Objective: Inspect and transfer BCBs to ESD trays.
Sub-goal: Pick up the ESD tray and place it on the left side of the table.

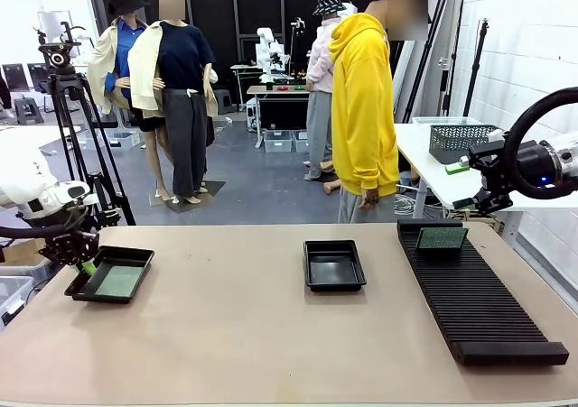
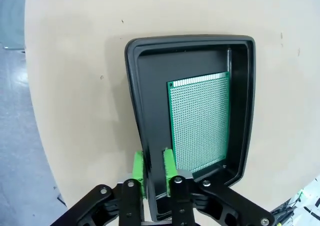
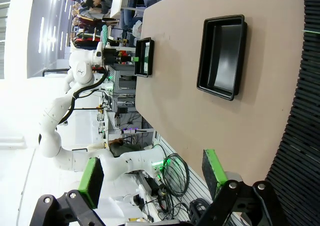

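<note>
A green BCB (image 2: 200, 121) lies flat inside the left ESD tray (image 2: 190, 39), against its right wall. Nothing touches the board. My left gripper (image 2: 154, 170) hangs at that tray's near rim with its jaws a small way apart; the rim shows in the gap and nothing is held. From the front, the left gripper (image 1: 86, 264) sits at the left tray's (image 1: 135, 255) outer edge. A second ESD tray (image 1: 334, 264) at mid-table is empty. Another BCB (image 1: 442, 238) stands at the far end of the rack. My right gripper (image 1: 470, 186) hovers wide open above the table's far right corner, holding nothing; its own view shows the right gripper (image 3: 152, 176) spread wide.
A long black ribbed rack (image 1: 474, 299) runs down the table's right side. A person in a yellow hoodie (image 1: 363, 109) stands at the far edge. A camera tripod (image 1: 72, 100) stands behind the left arm. Bare tabletop (image 1: 226, 335) spreads between the trays and the front edge.
</note>
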`<move>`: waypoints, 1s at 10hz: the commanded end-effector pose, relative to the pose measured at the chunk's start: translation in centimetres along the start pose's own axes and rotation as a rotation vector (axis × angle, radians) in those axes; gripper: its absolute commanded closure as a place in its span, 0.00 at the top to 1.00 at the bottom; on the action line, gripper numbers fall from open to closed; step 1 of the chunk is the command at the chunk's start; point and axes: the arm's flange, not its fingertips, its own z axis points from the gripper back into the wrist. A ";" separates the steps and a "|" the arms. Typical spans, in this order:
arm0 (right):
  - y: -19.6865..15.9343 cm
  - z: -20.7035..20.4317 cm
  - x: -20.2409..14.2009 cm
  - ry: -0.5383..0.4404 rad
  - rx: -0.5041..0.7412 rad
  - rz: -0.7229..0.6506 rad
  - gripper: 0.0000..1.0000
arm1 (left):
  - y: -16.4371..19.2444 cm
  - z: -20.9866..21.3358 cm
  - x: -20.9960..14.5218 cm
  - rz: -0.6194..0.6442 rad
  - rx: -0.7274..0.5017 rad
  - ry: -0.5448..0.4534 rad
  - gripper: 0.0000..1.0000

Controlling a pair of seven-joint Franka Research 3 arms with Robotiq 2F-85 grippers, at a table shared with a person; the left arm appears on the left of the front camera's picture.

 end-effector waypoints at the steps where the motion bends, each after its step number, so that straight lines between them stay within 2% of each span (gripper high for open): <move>1: 0.3 -0.2 0.0 0.001 -0.024 -0.016 1.00 | -0.4 1.2 -0.6 0.001 -0.056 -0.015 0.79; 2: 0.3 -0.2 0.0 0.001 -0.024 -0.016 1.00 | -0.8 2.0 -1.0 0.004 -0.071 -0.025 0.98; 6: 0.3 -0.2 0.0 0.001 -0.024 -0.016 1.00 | -2.6 5.4 -3.5 -0.019 -0.149 -0.087 1.00; 9: 0.3 -0.2 0.0 0.001 -0.024 -0.016 1.00 | -3.6 5.6 -2.8 0.012 -0.120 -0.120 1.00; 10: 0.3 -0.2 0.0 0.001 -0.024 -0.016 1.00 | -3.1 6.2 -3.1 0.009 -0.117 -0.086 1.00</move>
